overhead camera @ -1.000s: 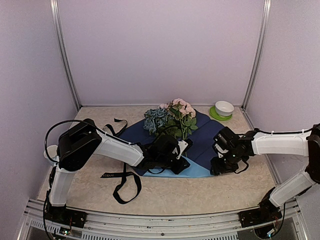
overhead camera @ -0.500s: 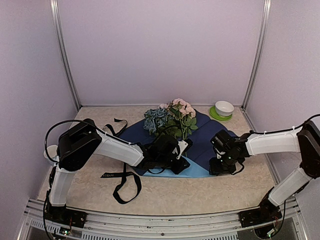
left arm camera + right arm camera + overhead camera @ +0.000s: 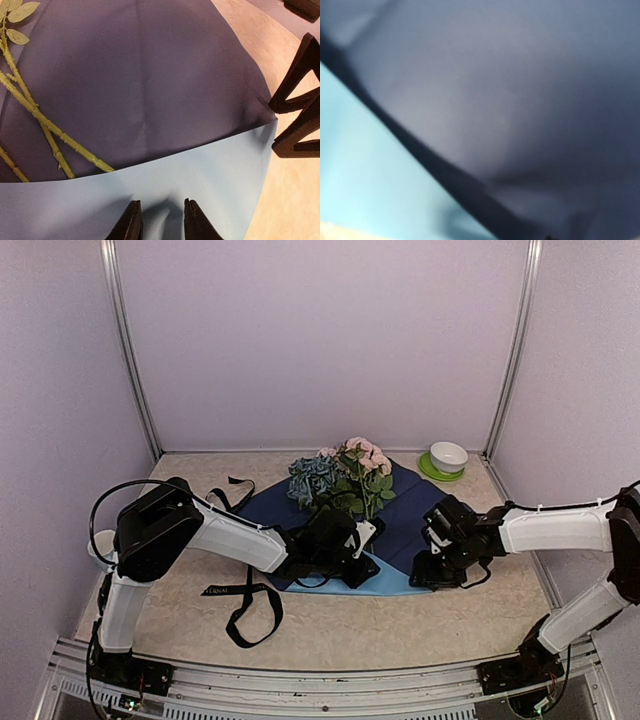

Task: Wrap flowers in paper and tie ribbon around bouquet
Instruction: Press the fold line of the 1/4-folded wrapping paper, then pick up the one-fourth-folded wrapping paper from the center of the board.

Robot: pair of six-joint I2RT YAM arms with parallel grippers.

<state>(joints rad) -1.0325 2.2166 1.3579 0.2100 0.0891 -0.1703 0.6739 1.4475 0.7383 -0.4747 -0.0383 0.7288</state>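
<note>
The paper (image 3: 412,508) lies flat, navy side up, with a light blue flap (image 3: 150,190) folded over its near edge. The flowers (image 3: 345,475) rest on it, pink roses and blue hydrangea at the far end, and the green stems (image 3: 45,125) run toward me. My left gripper (image 3: 161,220) is part open at the light blue flap. My right gripper (image 3: 274,127) stands open at the flap's right corner, with table showing between its fingers. The right wrist view shows only blurred paper up close. The black ribbon (image 3: 245,605) lies looped on the table to the left.
A white bowl on a green saucer (image 3: 447,457) stands at the back right. A white cup (image 3: 103,543) sits by the left wall. Purple walls and metal posts close in the table on three sides.
My right gripper has edged left toward the paper's near right corner. The left arm, paper and flowers have not moved.
</note>
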